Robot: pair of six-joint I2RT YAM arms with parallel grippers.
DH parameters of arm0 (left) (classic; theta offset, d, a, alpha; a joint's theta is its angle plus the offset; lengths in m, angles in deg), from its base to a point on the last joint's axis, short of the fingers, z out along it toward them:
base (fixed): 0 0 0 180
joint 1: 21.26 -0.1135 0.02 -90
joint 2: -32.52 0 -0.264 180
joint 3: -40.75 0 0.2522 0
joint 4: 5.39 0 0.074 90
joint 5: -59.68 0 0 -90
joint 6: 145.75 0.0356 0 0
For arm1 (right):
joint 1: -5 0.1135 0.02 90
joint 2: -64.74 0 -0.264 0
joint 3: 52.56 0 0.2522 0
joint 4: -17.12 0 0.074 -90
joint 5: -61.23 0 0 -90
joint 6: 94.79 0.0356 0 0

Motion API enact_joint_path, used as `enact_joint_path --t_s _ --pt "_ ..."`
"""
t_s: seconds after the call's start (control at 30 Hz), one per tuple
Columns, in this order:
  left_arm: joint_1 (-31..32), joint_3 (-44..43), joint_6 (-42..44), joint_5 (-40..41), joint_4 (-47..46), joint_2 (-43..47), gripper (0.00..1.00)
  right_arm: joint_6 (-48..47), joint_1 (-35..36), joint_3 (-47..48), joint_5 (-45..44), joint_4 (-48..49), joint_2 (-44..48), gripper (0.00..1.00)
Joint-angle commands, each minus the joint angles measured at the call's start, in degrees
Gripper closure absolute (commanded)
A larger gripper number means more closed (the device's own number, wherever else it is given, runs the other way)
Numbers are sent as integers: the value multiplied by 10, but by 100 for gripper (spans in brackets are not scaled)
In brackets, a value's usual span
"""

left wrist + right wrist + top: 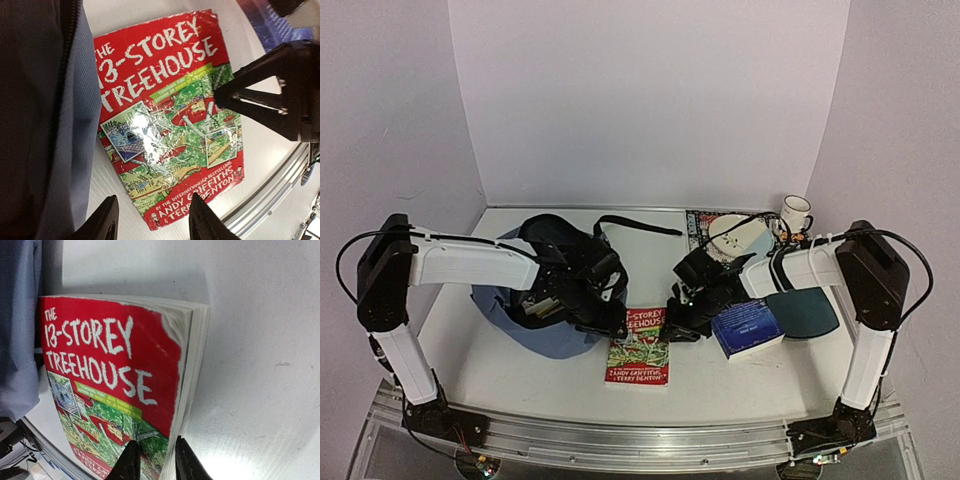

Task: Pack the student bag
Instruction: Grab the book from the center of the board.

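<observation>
The student bag (548,318), slate-blue with black straps, slumps at the left of the table; its fabric fills the left of the left wrist view (55,125). A red book, "The 13-Storey Treehouse" (638,352), lies flat just right of it. My left gripper (152,222) hovers open over the book's lower left corner (165,150), nothing between its fingers. My right gripper (156,462) pinches the book's (110,365) right page edge, one finger on the cover, the other against the pages. In the left wrist view its black fingers (260,95) sit at that edge.
A blue book (748,328) and a dark teal flat pad (802,310) lie under the right arm. At the back right sit a white disc (738,235), a magazine (700,222) and a white mug (795,212). The table's metal front rail (640,440) runs just below the book.
</observation>
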Motion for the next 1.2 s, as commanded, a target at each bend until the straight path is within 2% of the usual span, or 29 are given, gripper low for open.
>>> enact_joint_path --t_s 0.0,0.17,0.5,0.63,0.73,0.97,1.03,1.17 --pt "2 -4 6 6 -23 -34 52 20 -3 2 33 62 23 78" --pt "3 -5 16 8 -29 -77 55 37 -5 2 49 96 22 80" --pt "2 -9 36 5 -46 -106 60 46 -5 3 74 129 1 83" --pt "2 -11 41 14 -51 -96 62 48 -5 4 75 133 -8 100" --pt "0 -12 41 26 -53 -80 61 46 -8 2 75 133 -2 100" --pt "-32 -22 30 53 -63 6 48 30 -45 -28 77 133 73 100" --pt "-48 -28 30 49 -69 33 40 25 -60 -37 82 132 103 100" --pt "-76 -41 26 33 -77 64 33 13 -72 -44 90 132 142 100"
